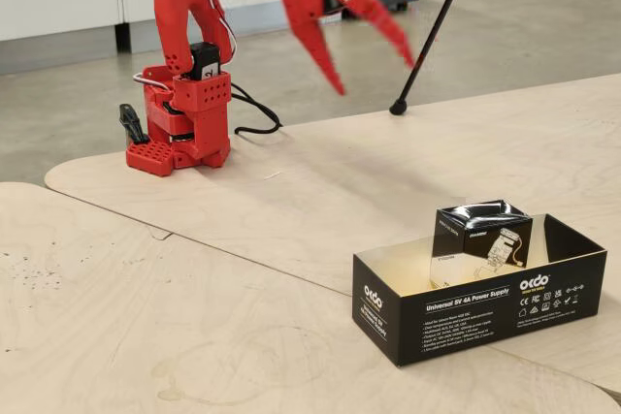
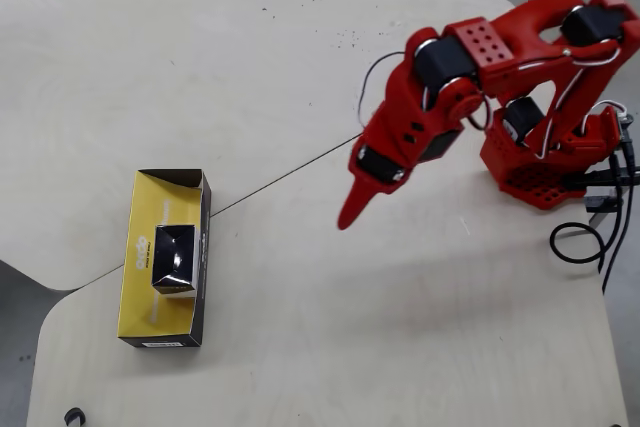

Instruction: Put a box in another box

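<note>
Red end effector (image 1: 371, 73) hangs empty, fingers spread wide, well apart from the small black-topped cardboard cube box (image 1: 481, 232), which sits upright inside the long topless black cardboard box (image 1: 466, 312); placement looks finished.

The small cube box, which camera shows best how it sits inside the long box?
The overhead view: the small cube box sits around the middle of the long box, with bare cream floor at both ends. The fixed view shows the small cube box upright, its lower part hidden behind the front wall of the long box.
</note>
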